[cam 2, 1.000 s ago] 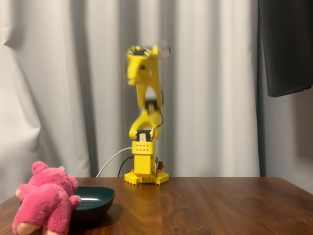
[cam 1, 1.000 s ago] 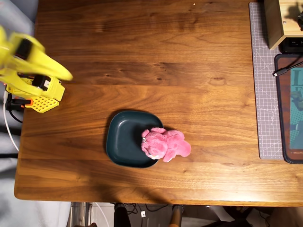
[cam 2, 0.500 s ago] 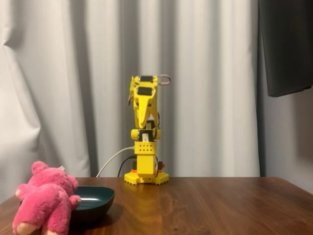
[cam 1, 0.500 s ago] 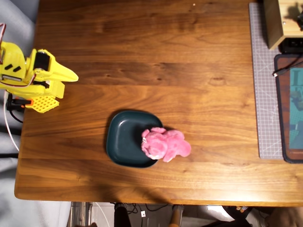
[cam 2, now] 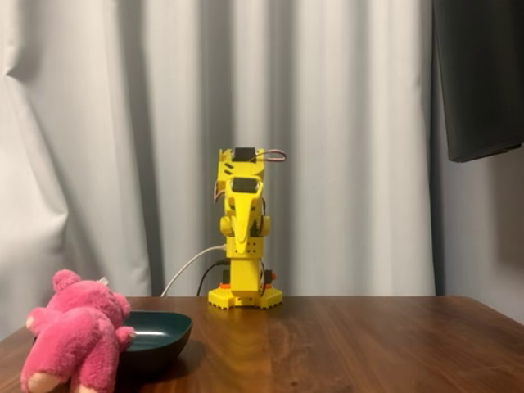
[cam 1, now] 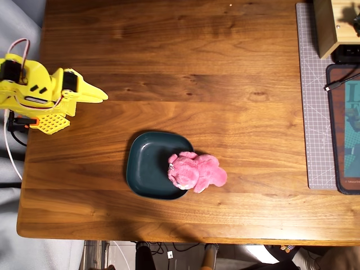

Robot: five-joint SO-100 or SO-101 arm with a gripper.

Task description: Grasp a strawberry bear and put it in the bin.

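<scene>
The pink plush strawberry bear (cam 1: 196,172) lies half on the right rim of the dark teal bin (cam 1: 147,164), partly on the table. In the fixed view the bear (cam 2: 75,332) leans against the bin (cam 2: 155,336) at the lower left. My yellow gripper (cam 1: 99,94) is folded back at the arm's base at the table's left edge, far from both, with its jaws together and empty. In the fixed view the gripper (cam 2: 244,237) points down at the arm's front.
A grey cutting mat (cam 1: 315,95) with a dark tablet (cam 1: 344,129) and a wooden box (cam 1: 332,25) lies along the right edge. Curtains (cam 2: 327,123) hang behind the wooden table (cam 1: 185,67).
</scene>
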